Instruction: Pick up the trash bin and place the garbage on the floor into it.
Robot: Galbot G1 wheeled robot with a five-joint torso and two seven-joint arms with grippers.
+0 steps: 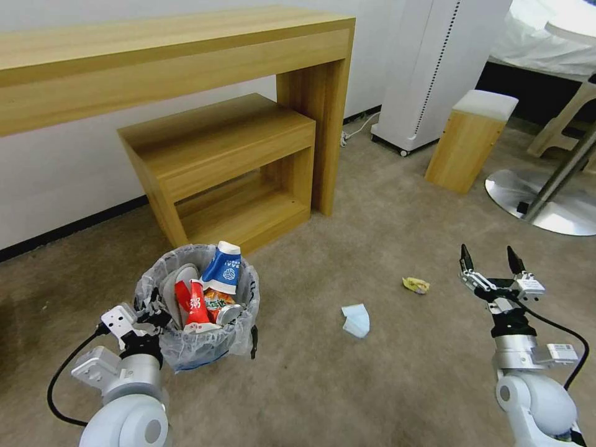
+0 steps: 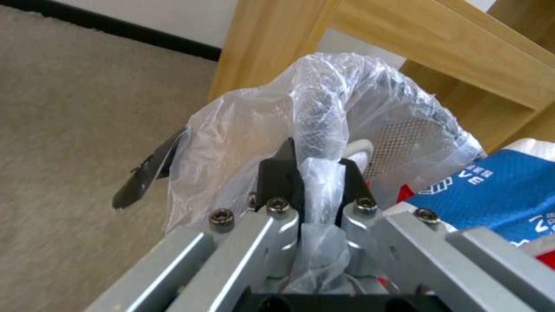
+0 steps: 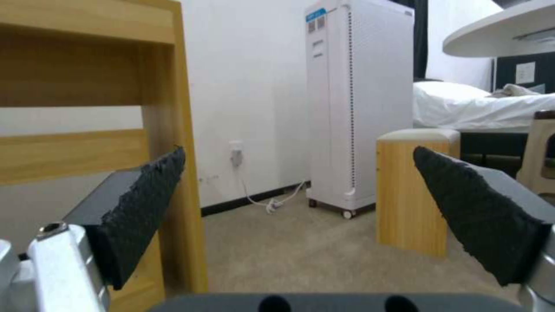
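1. Trash bin (image 1: 197,338) first: my left claw (image 1: 151,310) is clamped on the near-left part of its rim, its black fingers (image 2: 277,180) pinching the crinkled plastic liner (image 2: 324,108) folded over the edge.
2. Inside that bin I see a blue-white cup (image 1: 222,268) standing tallest, a red wrapper (image 1: 191,303) beside it, a crushed can (image 1: 227,313) lower down, and a pale slipper (image 1: 176,287) against the left wall.
3. My right claw (image 1: 492,259) hangs over the floor (image 1: 385,372) well apart from the bin, its two black fingers (image 3: 145,208) spread wide with nothing between them.
4. On the carpet between my two claws lie a pale blue-white crumpled scrap (image 1: 356,320) and, nearer my right claw, a small yellow wrapper (image 1: 416,285).
5. Behind the bin stands a low wooden shelf unit (image 1: 223,167) tucked under a long wooden worktop (image 1: 167,56).
6. Farther right are a white tower appliance (image 1: 434,68) and a small wooden stool (image 1: 470,141).
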